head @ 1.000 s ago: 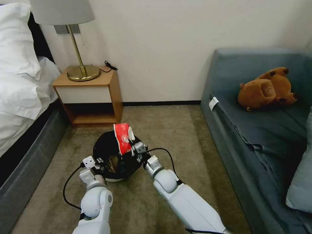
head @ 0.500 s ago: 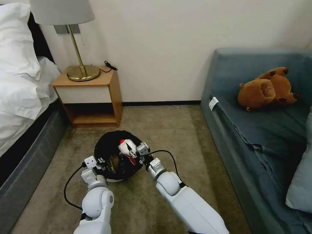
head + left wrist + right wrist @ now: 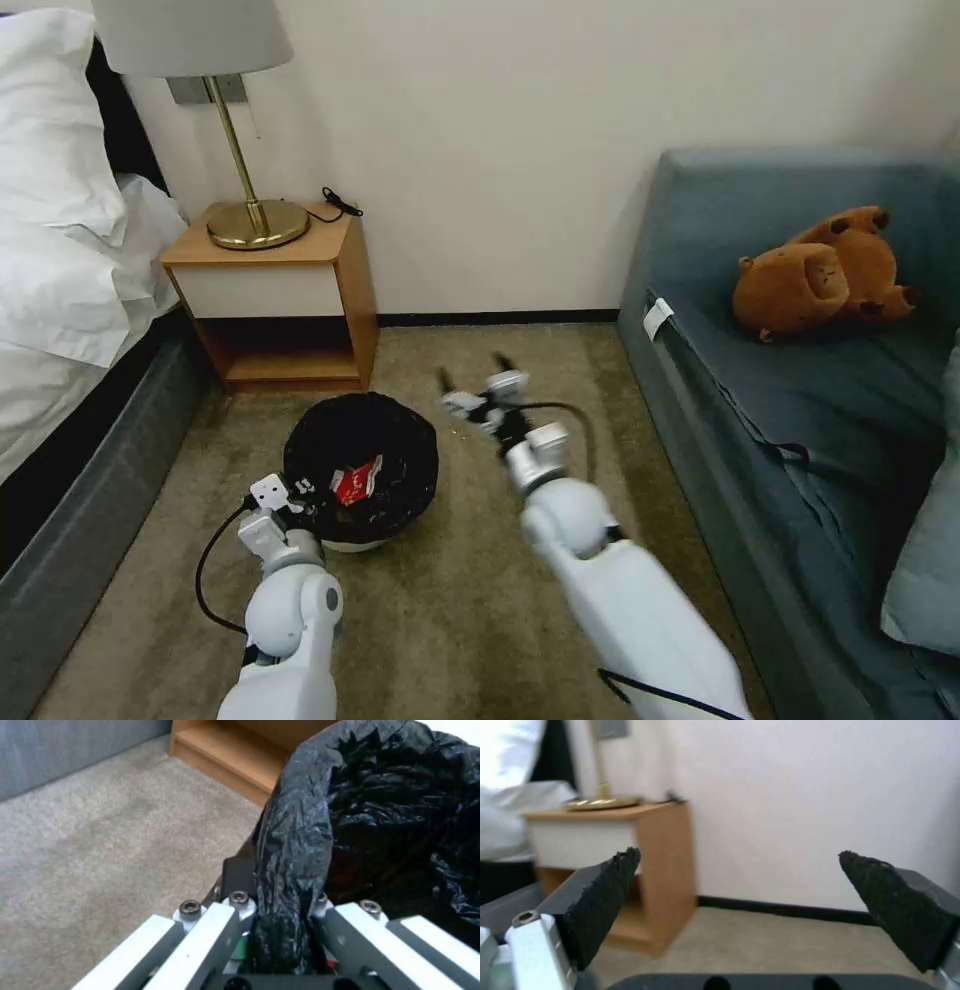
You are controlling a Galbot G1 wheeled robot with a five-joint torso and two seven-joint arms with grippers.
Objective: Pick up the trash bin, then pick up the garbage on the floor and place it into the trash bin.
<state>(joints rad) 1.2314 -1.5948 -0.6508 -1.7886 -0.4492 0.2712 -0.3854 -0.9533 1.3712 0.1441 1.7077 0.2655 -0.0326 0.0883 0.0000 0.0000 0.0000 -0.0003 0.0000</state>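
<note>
The trash bin [image 3: 360,470], white with a crinkly black bag, hangs low over the carpet in front of me. My left gripper [image 3: 300,497] is shut on its near rim; the left wrist view shows the black bag rim [image 3: 292,843] pinched between the fingers. A red-white wrapper [image 3: 356,481], a piece of the garbage, lies inside the bin. My right gripper [image 3: 470,375] is open and empty, raised to the right of the bin and pointing toward the wall. In the right wrist view its black pads [image 3: 605,900] stand wide apart.
A wooden nightstand [image 3: 280,295] with a brass lamp [image 3: 245,215] stands behind the bin, and a bed [image 3: 70,300] runs along the left. A blue sofa [image 3: 800,400] with a brown plush toy [image 3: 820,275] is on the right. Carpet lies between them.
The right gripper let go of the red-white wrapper, which dropped into the bin. It then opened and swung up and right, away from the bin. The left gripper kept its hold.
</note>
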